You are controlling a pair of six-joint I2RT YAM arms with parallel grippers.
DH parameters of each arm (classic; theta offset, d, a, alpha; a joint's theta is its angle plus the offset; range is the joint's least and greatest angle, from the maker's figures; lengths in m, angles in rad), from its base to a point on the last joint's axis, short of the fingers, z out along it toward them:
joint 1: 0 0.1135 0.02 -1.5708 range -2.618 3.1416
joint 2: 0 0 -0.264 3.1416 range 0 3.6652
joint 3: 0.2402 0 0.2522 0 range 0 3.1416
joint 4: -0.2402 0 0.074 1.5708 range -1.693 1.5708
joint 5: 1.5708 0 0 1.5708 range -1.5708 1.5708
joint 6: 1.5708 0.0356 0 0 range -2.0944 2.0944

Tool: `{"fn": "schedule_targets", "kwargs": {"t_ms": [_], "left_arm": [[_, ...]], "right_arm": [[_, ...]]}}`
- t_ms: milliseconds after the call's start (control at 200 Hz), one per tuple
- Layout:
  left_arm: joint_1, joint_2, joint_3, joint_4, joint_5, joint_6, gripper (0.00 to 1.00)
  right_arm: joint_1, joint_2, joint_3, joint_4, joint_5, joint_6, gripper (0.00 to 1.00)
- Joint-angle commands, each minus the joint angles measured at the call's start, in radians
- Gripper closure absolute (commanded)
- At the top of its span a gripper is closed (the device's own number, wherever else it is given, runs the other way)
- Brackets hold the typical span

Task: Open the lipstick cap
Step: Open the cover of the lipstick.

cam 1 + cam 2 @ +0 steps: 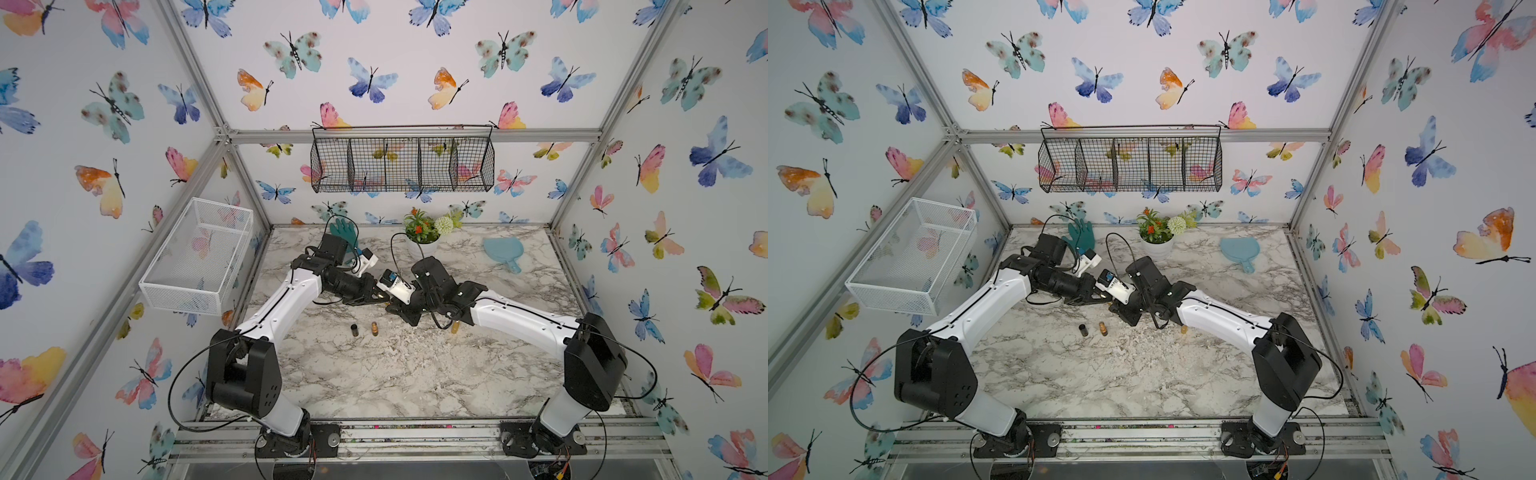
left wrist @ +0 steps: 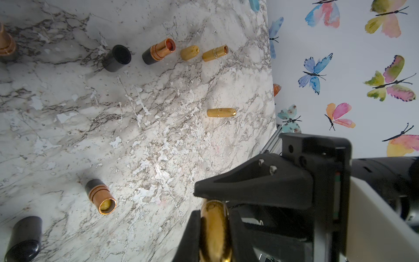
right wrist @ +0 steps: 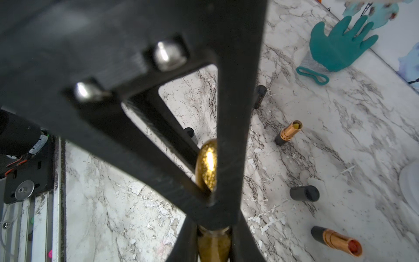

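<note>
Layout-wise: at the back of the white-grey marble table (image 1: 395,374), the white pot of orange and green flowers (image 1: 428,249) sits mid-way, with the teal rubber glove (image 1: 345,232) to its left and a pale blue flat paddle (image 1: 500,249) to its right. Mid-table the left gripper (image 2: 214,213) and right gripper (image 3: 213,236) meet tip to tip, the gold lipstick tube (image 3: 207,165) between them. Just in front, a black cap (image 1: 354,331) sits left of a copper-toned lipstick (image 1: 375,329).

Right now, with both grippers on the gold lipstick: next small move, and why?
Probably pull the right gripper straight back along the tube while the left gripper holds. Both are shut on the gold lipstick, and its cap looks still seated.
</note>
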Motion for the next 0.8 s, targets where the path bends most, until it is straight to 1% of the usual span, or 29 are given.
{"fn": "schedule_targets", "kwargs": {"t_ms": [0, 120, 335, 556, 711, 796], "left_arm": [[-0.006, 0.01, 0.027, -0.019, 0.009, 0.012, 1.0], [0.003, 0.014, 0.035, -0.018, -0.012, 0.011, 1.0], [0.037, 0.025, 0.044, -0.009, -0.039, 0.02, 1.0], [0.071, 0.046, 0.082, 0.025, 0.017, 0.003, 1.0], [0.086, 0.042, 0.08, 0.051, 0.055, -0.014, 1.0], [0.086, 0.038, 0.08, 0.056, 0.049, -0.02, 1.0]], "right_arm": [[-0.002, -0.032, 0.022, -0.021, 0.031, -0.006, 0.97], [-0.004, -0.05, 0.002, -0.048, 0.069, -0.012, 0.98], [-0.002, -0.078, -0.038, -0.148, 0.207, -0.017, 0.98], [-0.003, -0.165, -0.145, -0.149, 0.257, 0.021, 0.98], [-0.003, -0.191, -0.17, -0.172, 0.288, 0.03, 0.98], [-0.002, -0.206, -0.177, -0.17, 0.295, 0.036, 0.98]]}}
